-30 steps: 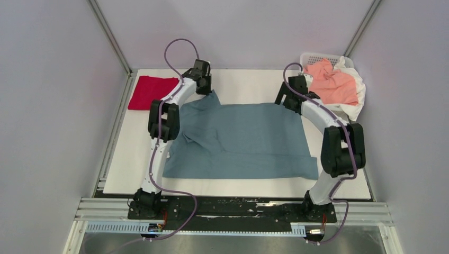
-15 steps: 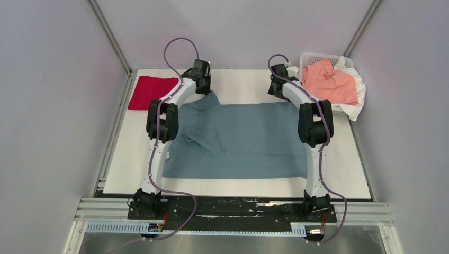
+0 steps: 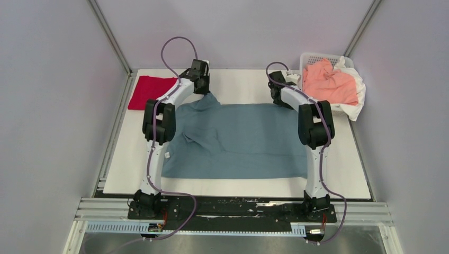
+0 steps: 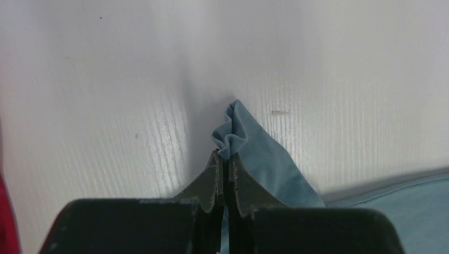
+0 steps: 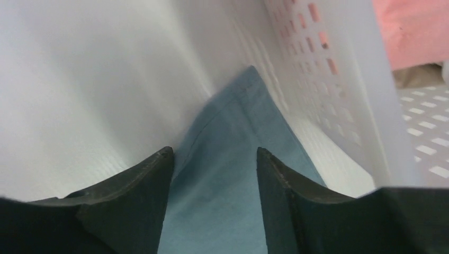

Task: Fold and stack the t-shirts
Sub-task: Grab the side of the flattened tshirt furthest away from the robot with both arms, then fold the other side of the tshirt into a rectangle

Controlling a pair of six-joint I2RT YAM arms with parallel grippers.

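left wrist: left claw (image 4: 224,159) clamped on teal t-shirt (image 4: 265,159), right claw (image 5: 214,152) apart

1. Straight ahead, a plain back wall (image 3: 238,32), pale lilac-grey, nothing hung on it.
2. Left wall (image 3: 47,106) and right wall (image 3: 413,132) close in, same pale tone, making a tight booth.
3. Two slim metal struts, left strut (image 3: 109,34) and right strut (image 3: 363,26), slant up the back corners.
4. In the middle sits a white table (image 3: 243,84); close up, its top shows a fine wood grain.
5. A silver side rail (image 3: 111,137) runs along the table's left edge.
6. At the near edge, a ribbed aluminium beam (image 3: 100,211) crosses the full width.
7. Below that, a dull grey metal ledge (image 3: 233,244).
8. The light is soft and even, with only faint shadows on the white top.
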